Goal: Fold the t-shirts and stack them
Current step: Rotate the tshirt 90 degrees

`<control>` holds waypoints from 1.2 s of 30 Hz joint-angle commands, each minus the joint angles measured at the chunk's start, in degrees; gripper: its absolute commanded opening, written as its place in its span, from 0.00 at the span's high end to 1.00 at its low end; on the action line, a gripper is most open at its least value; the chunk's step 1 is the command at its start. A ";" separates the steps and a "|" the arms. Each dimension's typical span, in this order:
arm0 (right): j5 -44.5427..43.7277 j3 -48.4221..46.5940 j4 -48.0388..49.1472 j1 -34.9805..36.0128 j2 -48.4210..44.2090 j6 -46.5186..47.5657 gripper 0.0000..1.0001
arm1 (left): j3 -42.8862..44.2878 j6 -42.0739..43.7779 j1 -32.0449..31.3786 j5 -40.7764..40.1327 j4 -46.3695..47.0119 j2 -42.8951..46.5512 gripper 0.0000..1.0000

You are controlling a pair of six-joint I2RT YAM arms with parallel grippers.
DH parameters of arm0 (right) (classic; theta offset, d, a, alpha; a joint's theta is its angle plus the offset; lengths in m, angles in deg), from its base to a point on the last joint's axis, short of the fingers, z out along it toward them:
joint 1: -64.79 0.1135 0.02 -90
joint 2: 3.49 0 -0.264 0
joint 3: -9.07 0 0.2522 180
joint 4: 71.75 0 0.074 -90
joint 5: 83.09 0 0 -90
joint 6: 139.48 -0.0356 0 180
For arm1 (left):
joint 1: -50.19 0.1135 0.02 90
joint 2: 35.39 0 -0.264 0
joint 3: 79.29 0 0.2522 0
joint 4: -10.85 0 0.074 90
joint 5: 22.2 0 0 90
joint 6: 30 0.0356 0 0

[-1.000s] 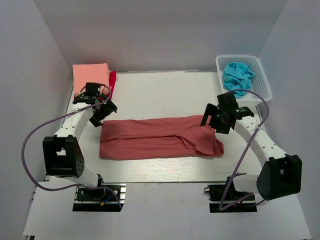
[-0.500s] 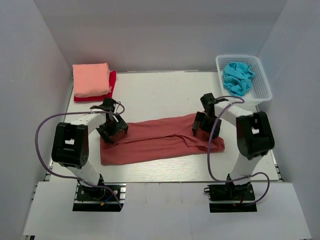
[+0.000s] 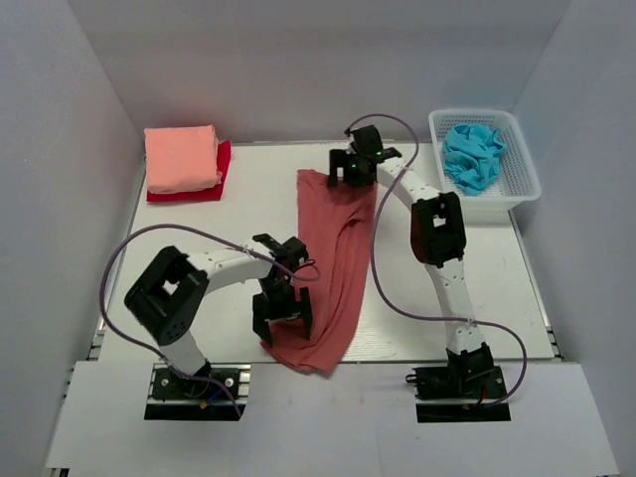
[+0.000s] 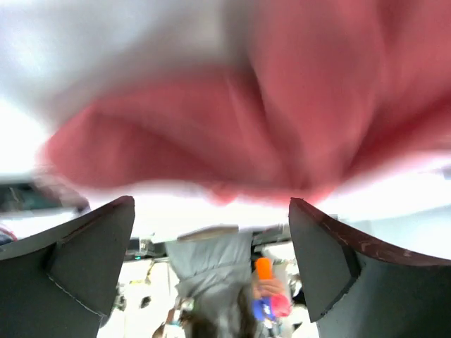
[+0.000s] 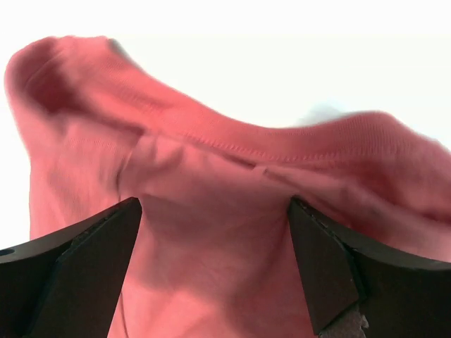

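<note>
The large dusty brick-red t-shirt [image 3: 333, 248] lies as a long strip from the far middle of the table to its near edge, where one end hangs over. My left gripper [image 3: 283, 316] is over the shirt's near end, jaws wide apart; its wrist view shows blurred red cloth [image 4: 211, 134] beyond the open gripper [image 4: 211, 204]. My right gripper [image 3: 353, 169] is at the shirt's far end, open, with the collar and cloth [image 5: 225, 162] lying under the gripper [image 5: 215, 204]. A salmon-pink folded tee [image 3: 181, 159] sits on a bright red folded one [image 3: 221, 171] at the far left.
A white mesh basket [image 3: 520, 169] holding crumpled blue cloth [image 3: 472, 154] stands at the far right. Grey walls close in the table on three sides. The right arm stretches along the right side of the table.
The brick-red shirt has swung from lying left to right into a front-to-back strip. My left gripper has moved to the near edge and my right gripper to the far middle.
</note>
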 commanded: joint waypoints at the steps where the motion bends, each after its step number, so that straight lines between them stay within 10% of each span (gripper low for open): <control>1: 7.78 1.99 18.54 1.37 -3.16 12.46 0.10 | 9.53 -1.05 -3.61 4.30 -7.78 8.69 0.00; 6: 0.49 2.10 20.85 1.27 -13.37 13.70 0.10 | 13.44 -2.11 -3.62 -3.63 -8.78 14.67 0.00; 22: -16.04 21.48 -17.83 12.69 -27.79 -5.43 0.10 | 15.73 -17.65 -0.37 -43.24 -17.92 28.27 0.00; 36: -17.27 26.44 -15.79 19.03 -16.58 -17.85 0.10 | 11.69 -20.05 0.16 -48.72 -13.71 34.54 0.00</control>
